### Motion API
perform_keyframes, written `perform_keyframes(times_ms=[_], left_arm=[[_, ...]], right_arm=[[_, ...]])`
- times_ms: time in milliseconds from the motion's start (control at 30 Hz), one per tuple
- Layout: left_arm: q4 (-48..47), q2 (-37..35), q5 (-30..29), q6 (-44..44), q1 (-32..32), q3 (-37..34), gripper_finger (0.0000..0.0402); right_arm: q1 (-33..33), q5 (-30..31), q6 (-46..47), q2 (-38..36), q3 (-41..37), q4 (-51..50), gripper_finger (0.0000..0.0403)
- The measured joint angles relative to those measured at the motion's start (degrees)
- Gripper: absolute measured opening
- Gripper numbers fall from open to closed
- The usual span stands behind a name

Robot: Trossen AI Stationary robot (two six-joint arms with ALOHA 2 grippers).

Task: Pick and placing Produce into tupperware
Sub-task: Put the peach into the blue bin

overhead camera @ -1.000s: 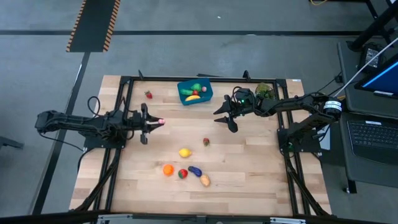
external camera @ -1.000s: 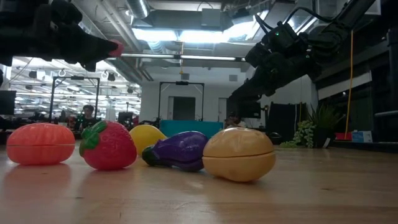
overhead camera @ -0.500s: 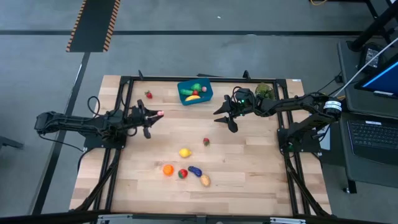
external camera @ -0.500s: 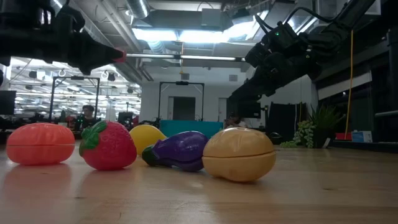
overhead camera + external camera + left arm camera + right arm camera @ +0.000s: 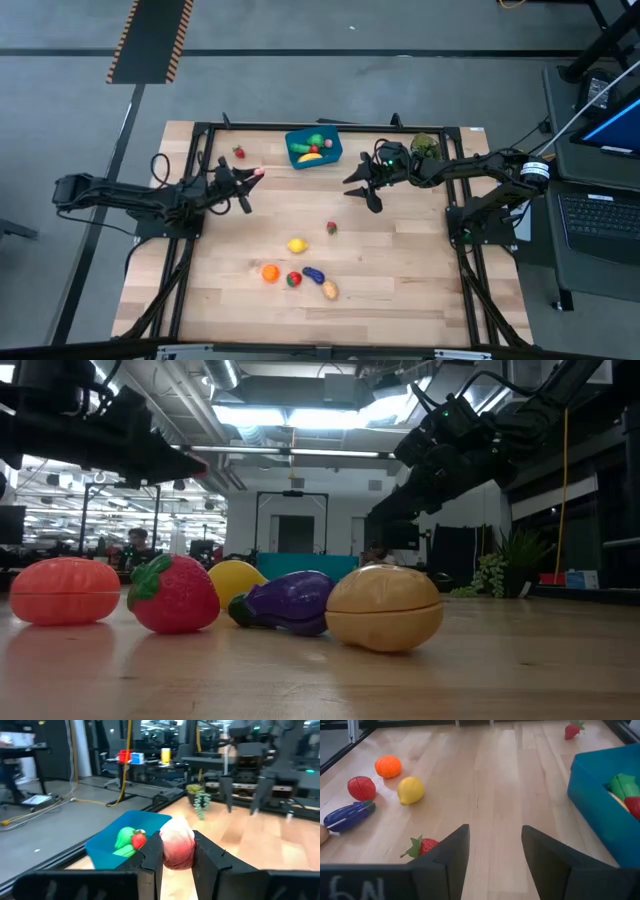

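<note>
My left gripper [image 5: 256, 175] is shut on a small pink-red round produce piece [image 5: 177, 847], held above the table left of the blue tupperware [image 5: 313, 148]. The tupperware holds a green piece, a yellow piece and a strawberry [image 5: 138, 839]. My right gripper [image 5: 362, 190] hangs open over the table to the right of the tupperware, its fingers [image 5: 447, 857] touching nothing. On the table lie a strawberry [image 5: 331, 228], a lemon [image 5: 297, 245], an orange [image 5: 270, 272], a red piece [image 5: 293, 279], an eggplant [image 5: 314, 275], a potato [image 5: 329, 290] and another strawberry [image 5: 238, 152]. My left gripper pinches the pink-red round piece [image 5: 176, 855] between its two fingers, one on each side of it. The fingers reach out about level, slanting toward the table's far right. The piece is lifted clear of the table.
A leafy green sprig [image 5: 425, 145] sits at the far right corner. A black frame [image 5: 200, 135] borders the table. Bare wood lies between the tupperware and the cluster of produce near the front edge.
My left gripper, still holding the pink-red piece, has moved toward the table's far edge and swung from pointing right toward the tupperware. My right arm has kept still.
</note>
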Motion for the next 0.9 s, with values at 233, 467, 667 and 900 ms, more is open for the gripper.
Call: perform_keyframes(times_ms=[233, 467, 667, 900], left_arm=[[3.04, 8.42, -0.16, -1.03, 3.83, 2.34, 0.0067], [3.31, 20.58, 3.92, 4.98, 7.98, 12.42, 0.0067], [3.11, 31.75, 8.86, 5.85, 13.73, 19.83, 0.0066], [-2.82, 41.71, 11.34, 5.39, 19.3, 28.85, 0.0065]], right_arm=[[0.0, 0.02, -2.37, 0.0, -0.01, 0.36, 0.0183], [0.0, 0.02, -2.43, 0.0, -0.01, 0.31, 0.0183], [-0.01, 0.02, -2.39, 0.0, -0.01, -0.15, 0.0183], [0.0, 0.02, -2.35, 0.0, -0.01, -1.89, 0.0183]])
